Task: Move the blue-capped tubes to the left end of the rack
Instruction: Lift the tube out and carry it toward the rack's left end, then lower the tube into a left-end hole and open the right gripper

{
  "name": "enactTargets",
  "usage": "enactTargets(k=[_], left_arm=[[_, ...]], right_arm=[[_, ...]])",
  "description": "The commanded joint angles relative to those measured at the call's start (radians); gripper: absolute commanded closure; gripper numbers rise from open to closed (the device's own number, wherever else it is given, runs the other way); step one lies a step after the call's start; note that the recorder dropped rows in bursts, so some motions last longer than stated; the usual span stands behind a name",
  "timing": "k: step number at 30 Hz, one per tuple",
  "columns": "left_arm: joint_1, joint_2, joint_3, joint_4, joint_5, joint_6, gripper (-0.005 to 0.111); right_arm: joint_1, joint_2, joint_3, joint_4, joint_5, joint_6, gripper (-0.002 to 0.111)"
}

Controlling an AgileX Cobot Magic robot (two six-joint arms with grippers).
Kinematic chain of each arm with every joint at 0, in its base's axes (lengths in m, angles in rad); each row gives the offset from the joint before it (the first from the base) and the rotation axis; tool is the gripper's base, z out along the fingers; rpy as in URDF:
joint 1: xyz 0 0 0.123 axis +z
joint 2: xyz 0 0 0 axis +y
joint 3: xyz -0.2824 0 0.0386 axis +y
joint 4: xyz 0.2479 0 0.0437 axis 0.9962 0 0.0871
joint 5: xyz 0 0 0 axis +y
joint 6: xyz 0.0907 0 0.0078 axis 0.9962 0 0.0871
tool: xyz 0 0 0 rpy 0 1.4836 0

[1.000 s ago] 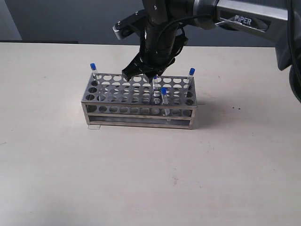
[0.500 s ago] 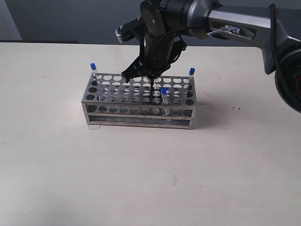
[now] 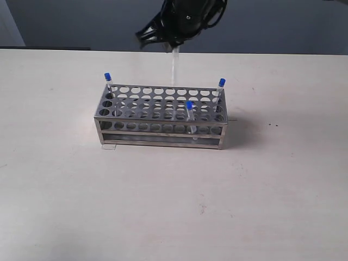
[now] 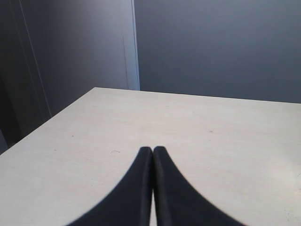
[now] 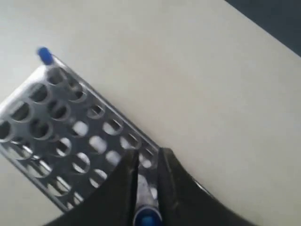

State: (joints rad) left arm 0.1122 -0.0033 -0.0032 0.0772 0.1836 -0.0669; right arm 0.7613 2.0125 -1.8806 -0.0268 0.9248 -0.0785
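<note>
Held tube: one of the blue-capped tubes (image 3: 174, 65) hangs upright, long axis vertical, its lower tip above the back rows of the rack (image 3: 157, 128) and apart from the top plate.
Cap: in the right wrist view the blue cap (image 5: 146, 219) sits at the top of the tube, between the fingers.
Other tubes: three stand in holes. One is at the back left corner (image 3: 107, 77), one at the back right corner (image 3: 221, 82), and one in the front row, right of centre (image 3: 189, 105).
Direction to goal: the rack's left end lies to the exterior view's left of the held tube, along the rack's long axis. The holes beside the back left tube look free.
Right gripper (image 3: 173, 45): clamped on the held tube near its top, fingers pointing down, above the rack and a little right of its middle.
Nearer arm: the right one, since it carries the tube.
Left gripper (image 4: 153, 151): fingers pressed together, holding nothing, over bare table (image 4: 211, 141). No rack shows in its view.
Judgement: the coming move calls for a sideways carry leftward, keeping the tube vertical, then a straight descent into a hole.
</note>
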Motion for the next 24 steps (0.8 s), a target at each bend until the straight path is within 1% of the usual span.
enactTargets(k=[1, 5, 12, 17, 21, 24], left_arm=[[-0.006, 0.003, 0.003, -0.005, -0.002, -0.002, 0.106], [-0.006, 0.003, 0.003, -0.005, -0.002, -0.002, 0.106], [-0.006, 0.003, 0.003, -0.005, -0.002, -0.002, 0.106], [-0.006, 0.003, 0.003, -0.005, -0.002, -0.002, 0.106], [-0.006, 0.003, 0.003, -0.005, -0.002, -0.002, 0.106], [-0.006, 0.003, 0.003, -0.005, -0.002, -0.002, 0.106]], right_arm=[[-0.003, -0.003, 0.000, 0.235, -0.115, -0.172, 0.109], [0.004, 0.051, -0.040, 0.284, -0.101, -0.218, 0.109], [0.076, 0.160, -0.213, 0.276, -0.067, -0.235, 0.109], [0.089, 0.240, -0.333, 0.253, 0.000, -0.213, 0.109], [0.089, 0.275, -0.351, 0.207, -0.013, -0.207, 0.109], [0.089, 0.293, -0.351, 0.207, -0.021, -0.198, 0.109]])
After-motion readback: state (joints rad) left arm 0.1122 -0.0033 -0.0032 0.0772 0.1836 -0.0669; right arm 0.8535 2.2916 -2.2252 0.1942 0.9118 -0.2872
